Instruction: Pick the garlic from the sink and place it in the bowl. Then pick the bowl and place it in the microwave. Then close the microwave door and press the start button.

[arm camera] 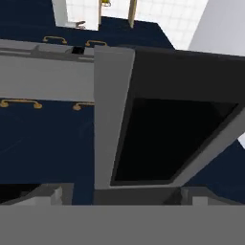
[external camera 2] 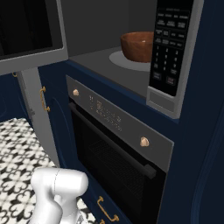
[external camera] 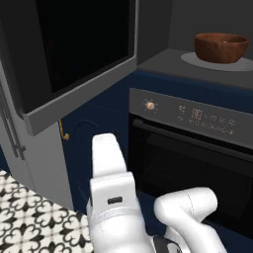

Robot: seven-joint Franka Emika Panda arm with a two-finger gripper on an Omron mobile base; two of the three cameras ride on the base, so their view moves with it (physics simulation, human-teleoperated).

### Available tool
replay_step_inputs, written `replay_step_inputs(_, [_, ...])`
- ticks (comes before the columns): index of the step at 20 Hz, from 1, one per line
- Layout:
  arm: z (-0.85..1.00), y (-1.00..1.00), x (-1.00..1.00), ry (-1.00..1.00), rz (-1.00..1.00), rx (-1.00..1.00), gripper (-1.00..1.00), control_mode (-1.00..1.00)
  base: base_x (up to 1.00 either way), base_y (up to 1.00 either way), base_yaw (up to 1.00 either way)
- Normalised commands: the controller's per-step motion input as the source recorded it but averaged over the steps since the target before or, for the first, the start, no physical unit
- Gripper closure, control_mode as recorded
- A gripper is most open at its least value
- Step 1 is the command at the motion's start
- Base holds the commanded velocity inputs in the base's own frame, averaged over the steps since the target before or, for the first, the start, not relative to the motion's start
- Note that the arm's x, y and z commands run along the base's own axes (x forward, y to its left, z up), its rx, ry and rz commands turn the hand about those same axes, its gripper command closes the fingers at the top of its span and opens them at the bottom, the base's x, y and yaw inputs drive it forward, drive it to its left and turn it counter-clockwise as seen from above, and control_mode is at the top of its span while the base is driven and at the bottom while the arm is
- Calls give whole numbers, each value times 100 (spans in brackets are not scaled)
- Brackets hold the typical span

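The reddish-brown bowl (external camera: 221,47) (external camera 2: 138,46) stands on the grey turntable (external camera: 197,62) (external camera 2: 116,59) inside the microwave (external camera 2: 105,61). The garlic is hidden and the sink is out of view. The microwave door (external camera: 84,44) (external camera 2: 26,30) hangs wide open to the left, its dark glass window facing out. In the hand view the door (arm camera: 162,139) looms close ahead, seen at a slant, and my gripper (arm camera: 119,196) is open with its fingertips (arm camera: 191,194) far apart and nothing between them. My white arm (external camera: 111,197) (external camera 2: 57,188) is folded low in front of the oven.
A black oven (external camera: 197,148) (external camera 2: 113,148) with copper knobs and a bar handle sits under the microwave. The microwave's button panel (external camera 2: 173,43) is on its right side. Navy cabinets (external camera: 84,143) with brass handles flank the oven. The floor (external camera 2: 17,157) is patterned tile.
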Motion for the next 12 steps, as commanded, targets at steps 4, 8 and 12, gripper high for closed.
replay_step_inputs(4, [-56,77,46,-16,-12,1,-100,-100,0,0,0])
replay_step_inputs(8, [-53,75,68,-8,-11,0,-100,-100,0,0,0])
replay_step_inputs(12, [-24,79,76,-2,-7,-3,-100,-100,0,0,0])
